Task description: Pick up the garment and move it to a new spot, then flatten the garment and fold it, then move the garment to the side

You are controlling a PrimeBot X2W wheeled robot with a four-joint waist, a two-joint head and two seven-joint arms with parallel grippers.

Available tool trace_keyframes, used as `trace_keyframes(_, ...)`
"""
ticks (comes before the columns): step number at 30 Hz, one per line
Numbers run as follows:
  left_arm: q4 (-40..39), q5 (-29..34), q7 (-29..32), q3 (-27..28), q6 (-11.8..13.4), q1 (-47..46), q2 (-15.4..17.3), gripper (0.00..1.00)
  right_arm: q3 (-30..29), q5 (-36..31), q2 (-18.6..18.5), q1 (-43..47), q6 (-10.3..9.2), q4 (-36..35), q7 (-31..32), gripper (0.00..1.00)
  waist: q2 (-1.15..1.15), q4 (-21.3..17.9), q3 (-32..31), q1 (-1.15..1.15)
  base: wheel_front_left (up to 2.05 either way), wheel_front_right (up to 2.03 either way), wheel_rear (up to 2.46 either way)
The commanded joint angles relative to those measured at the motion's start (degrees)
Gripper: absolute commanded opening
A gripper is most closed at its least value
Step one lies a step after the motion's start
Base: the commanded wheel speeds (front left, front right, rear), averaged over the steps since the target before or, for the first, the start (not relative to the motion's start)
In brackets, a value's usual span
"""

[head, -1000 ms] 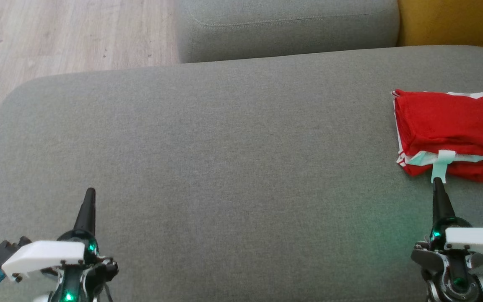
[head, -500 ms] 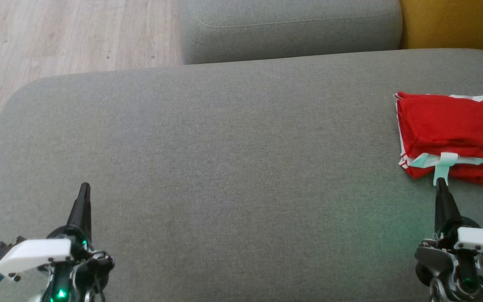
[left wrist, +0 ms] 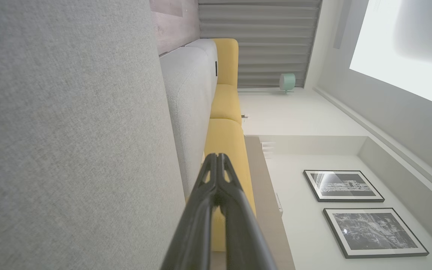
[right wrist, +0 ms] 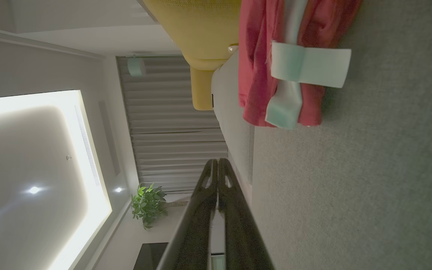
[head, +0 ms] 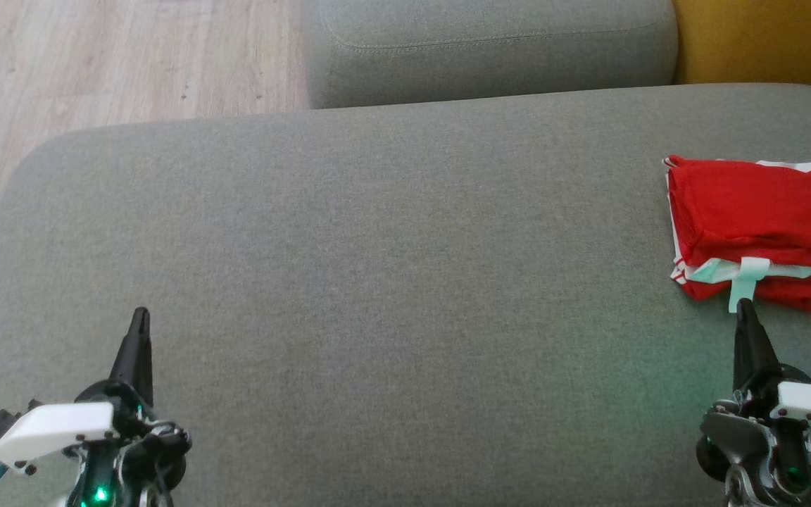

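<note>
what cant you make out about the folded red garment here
The red garment: its right part is cut off by the head view's right edge.
Its far end: cut off by the right wrist view's top edge.
The pale strip on it: any print is too small to read.

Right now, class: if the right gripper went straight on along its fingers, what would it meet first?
Probably the pale tab on the red garment, just ahead of the right gripper; its height is unclear, so it might pass over.

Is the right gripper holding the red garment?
No, the right gripper is shut and empty; the garment lies on the cushion beyond its tips.
</note>
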Motion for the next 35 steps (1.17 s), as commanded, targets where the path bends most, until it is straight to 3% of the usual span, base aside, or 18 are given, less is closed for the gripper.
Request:
trace_keyframes(1, -1.69, -0.50, 0.47, 2.08, -0.42, -3.38, 0.47, 0.00, 1.03, 0.22, -0.85, -3.09, -0.05, -2.23, 0.57, 0.00, 0.00, 0.00, 0.00, 0.00, 0.00, 0.00, 0.00)
trace_keyframes(35, -1.69, -0.49, 0.48, 2.09, -0.42, -3.38, 0.46, 0.00, 0.45, -0.27, -0.44, -3.14, -0.05, -2.20, 1.04, 0.00, 0.00, 0.00, 0.00, 0.00, 0.00, 0.00, 0.00)
